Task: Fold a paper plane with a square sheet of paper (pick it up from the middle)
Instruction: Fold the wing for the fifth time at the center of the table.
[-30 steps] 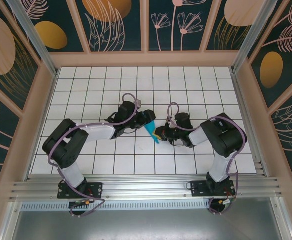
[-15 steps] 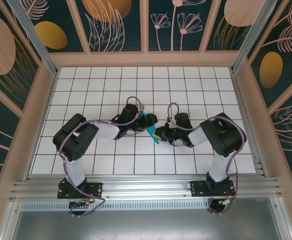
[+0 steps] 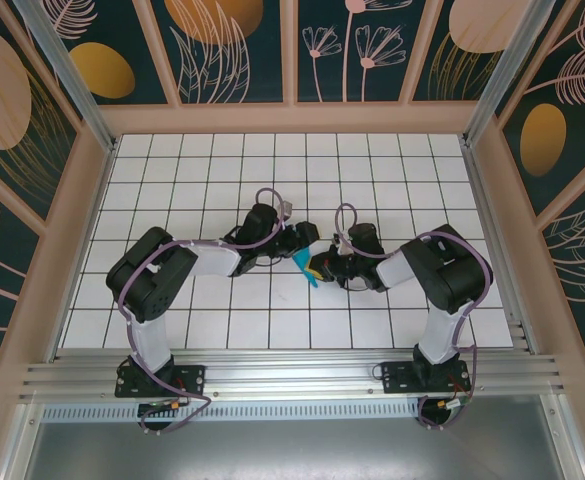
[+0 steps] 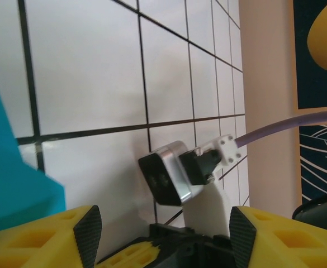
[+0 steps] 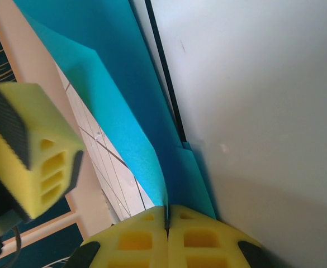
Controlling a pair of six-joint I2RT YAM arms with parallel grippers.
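1. The right gripper point(image 5: 167, 219) is pinching the teal paper point(image 5: 124, 100) between its closed yellow fingers.
2. The left gripper point(image 4: 166, 237) is holding its fingers spread apart, gripping nothing, with the paper lying just beside one fingertip.
3. The paper is sitting near the middle of the worktop point(image 3: 372, 170), between the two grippers and well away from every edge.

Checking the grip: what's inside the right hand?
The right hand is shut on the teal paper, which rises out of the pinch. How deep it sits inside is covered by the hand itself.
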